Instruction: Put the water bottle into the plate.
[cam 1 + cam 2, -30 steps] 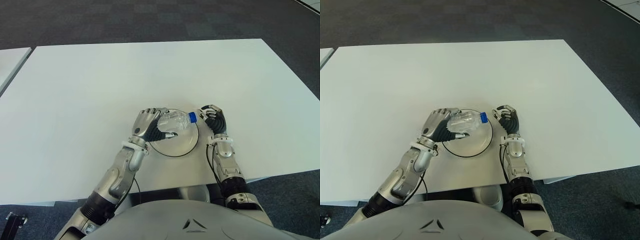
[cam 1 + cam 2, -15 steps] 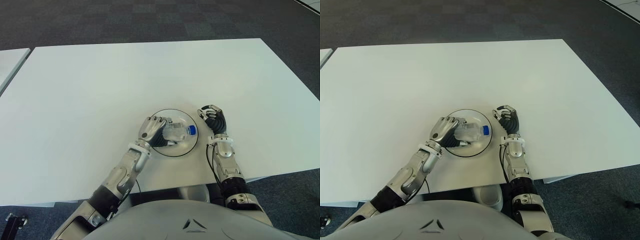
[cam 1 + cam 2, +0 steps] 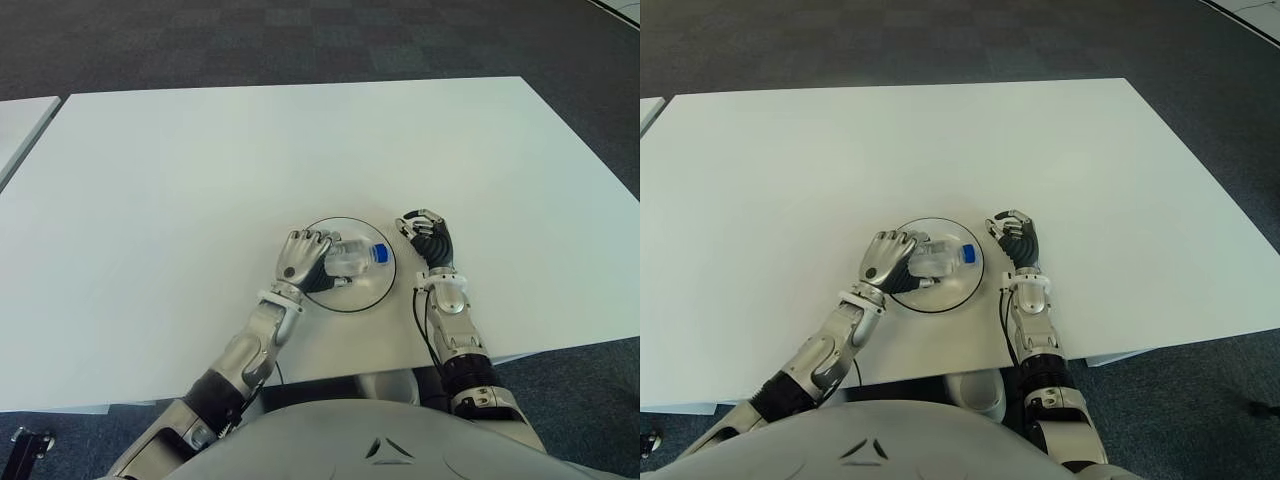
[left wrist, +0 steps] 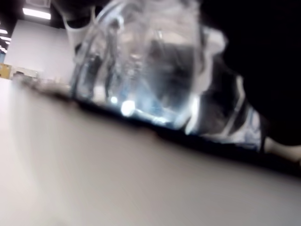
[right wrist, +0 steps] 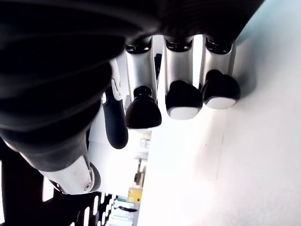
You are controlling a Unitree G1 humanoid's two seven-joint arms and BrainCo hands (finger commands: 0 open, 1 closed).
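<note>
Clear plastic water bottle lying sideways inside plate, blue cap toward our right. Our left hand wraps fingers round it, steadying against roll. Right hand curled, empty, beside plate's right rim.

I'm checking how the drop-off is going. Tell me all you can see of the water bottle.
The water bottle is small, of clear plastic, with a blue cap. It lies on its side over the round plate, cap toward the robot's right. The left hand grips its base end, fingers curled around it. It rests on the plate. The right hand shows beside the plate, on its right, fingers curled, apart from the bottle.
</note>
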